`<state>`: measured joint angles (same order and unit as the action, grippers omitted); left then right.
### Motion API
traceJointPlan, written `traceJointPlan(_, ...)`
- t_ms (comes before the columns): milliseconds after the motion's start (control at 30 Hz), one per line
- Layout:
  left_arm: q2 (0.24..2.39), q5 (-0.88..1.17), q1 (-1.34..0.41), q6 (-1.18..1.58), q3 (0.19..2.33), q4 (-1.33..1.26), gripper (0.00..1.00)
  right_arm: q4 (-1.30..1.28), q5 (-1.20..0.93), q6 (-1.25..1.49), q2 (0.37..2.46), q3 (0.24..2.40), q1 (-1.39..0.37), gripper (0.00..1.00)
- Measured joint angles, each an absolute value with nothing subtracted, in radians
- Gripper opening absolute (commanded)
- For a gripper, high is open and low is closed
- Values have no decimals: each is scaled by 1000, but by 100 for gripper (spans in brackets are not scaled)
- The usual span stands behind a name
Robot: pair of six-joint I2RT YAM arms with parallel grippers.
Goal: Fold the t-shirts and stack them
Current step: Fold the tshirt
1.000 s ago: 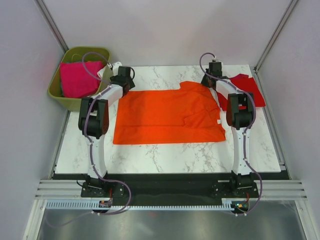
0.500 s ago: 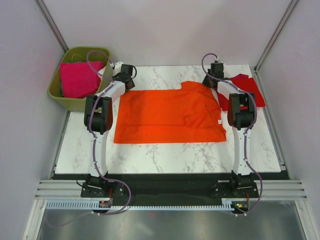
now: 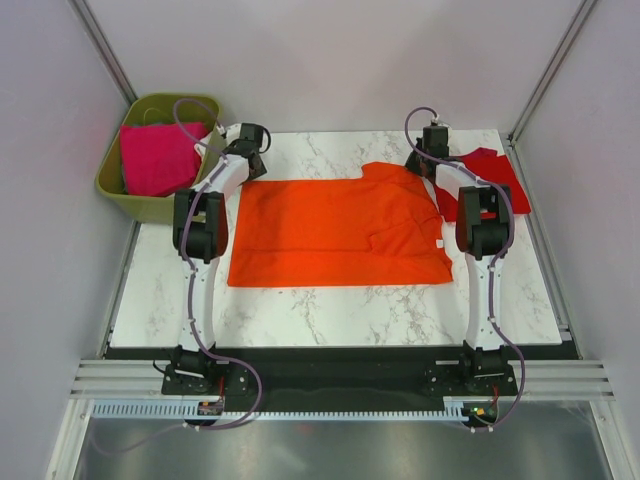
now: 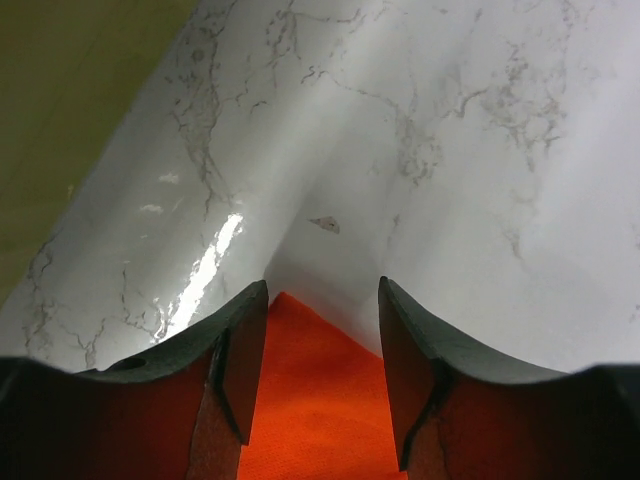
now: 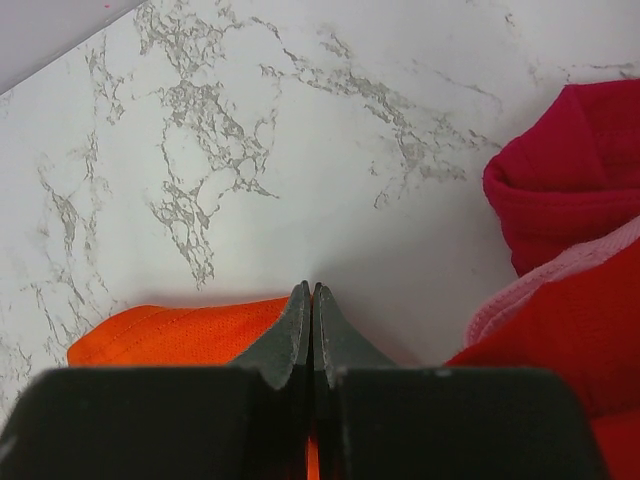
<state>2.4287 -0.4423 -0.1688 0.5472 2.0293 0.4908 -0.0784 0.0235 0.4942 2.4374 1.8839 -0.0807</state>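
Note:
The orange t-shirt [image 3: 330,230] lies spread flat on the marble table. My left gripper [image 3: 250,150] is open over its far left corner; in the left wrist view the gripper [image 4: 323,285] has its jaws either side of the orange corner [image 4: 315,400], apart from it. My right gripper [image 3: 430,160] is at the shirt's far right edge. In the right wrist view it [image 5: 312,287] is shut, with orange cloth [image 5: 170,335] showing between the jaws. The red t-shirt [image 3: 490,175] lies crumpled at the far right and also shows in the right wrist view [image 5: 570,200]. The magenta t-shirt [image 3: 155,155] lies in the bin.
The olive-green bin [image 3: 160,100] stands on the table's far left corner, close to my left gripper; it also shows in the left wrist view [image 4: 60,100]. Bare marble [image 3: 330,310] runs along the near side. Grey walls enclose the table.
My left gripper has moved down over the shirt's far left corner. My right gripper has shifted slightly farther. The shirts lie as before.

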Motion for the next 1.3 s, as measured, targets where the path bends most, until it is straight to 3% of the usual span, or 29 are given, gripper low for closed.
traceJointPlan(100, 2445, -434, -156, 560, 2046, 522, 53, -57, 23, 499, 2436, 1872, -81, 2)
traceJointPlan(200, 2445, -421, -150, 569, 2054, 536, 44, -45, 21, 504, 2435, 1864, -80, 2)
traceJointPlan(400, 2449, -408, -150, 577, 2069, 556, 12, -23, 6, 514, 2434, 1853, -73, 2)
traceJointPlan(433, 2449, -408, -150, 578, 2069, 557, 2, -20, 4, 517, 2434, 1851, -72, 2)
traceJointPlan(733, 2449, -410, -148, 581, 2061, 554, 2, -16, -25, 519, 2416, 1824, -68, 1)
traceJointPlan(1033, 2295, -419, -153, 580, 1762, 334, 2, -14, -59, 506, 2329, 1755, -67, 1)
traceJointPlan(1300, 2223, -441, -156, 580, 1655, 236, 2, -7, -74, 489, 2218, 1674, -67, 2)
